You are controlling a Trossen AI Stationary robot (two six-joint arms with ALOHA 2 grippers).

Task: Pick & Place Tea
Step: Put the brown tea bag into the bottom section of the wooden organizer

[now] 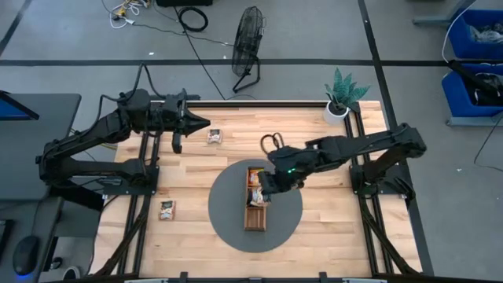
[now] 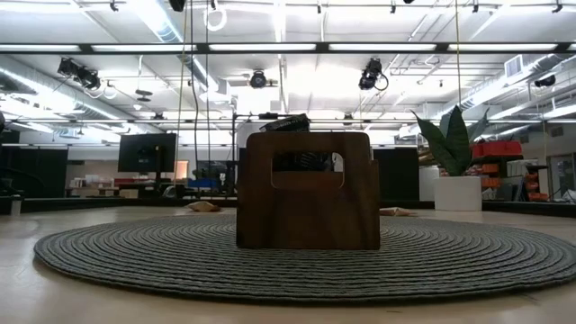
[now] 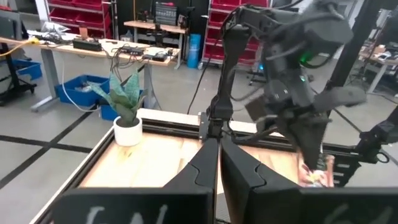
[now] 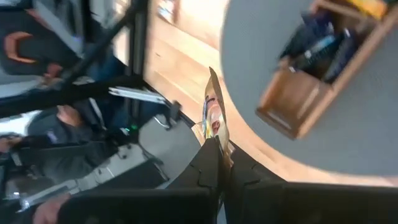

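Right gripper (image 1: 262, 189) over wooden tray (image 1: 255, 218) on round grey mat (image 1: 228, 228), fingers clamped on a pale tan tea sachet (image 4: 213, 118); sachet stands edge-up between the fingertips in right wrist view, pinched at one edge, rest sticking free past the tips. Printed face, yellowish with a small picture, detail too blurred to read.

Handling, as a guess: very light, thin, flexible foil or paper; likely to bend or flutter if held by a corner only; slick surface, could slide out of a weak pinch. Not fragile, tolerates a firm squeeze. Best hold: across one edge, fingers well onto the flat faces, as here. Flat-lying ones harder: need to catch an edge off the wood.

Other tea: dark blue-teal sachets (image 4: 314, 43) packed upright in a tray compartment, something orange-yellow in the next compartment. Loose sachet (image 1: 214, 136) on table toward the far edge, just beside left gripper. Another loose sachet (image 1: 167, 209) on the table's left side, well apart from the mat.

Left gripper (image 1: 178, 144) hangs above the table near the far sachet, fingers together, nothing between them.

Potted plant (image 1: 339, 98) at far right corner, clear of the work.
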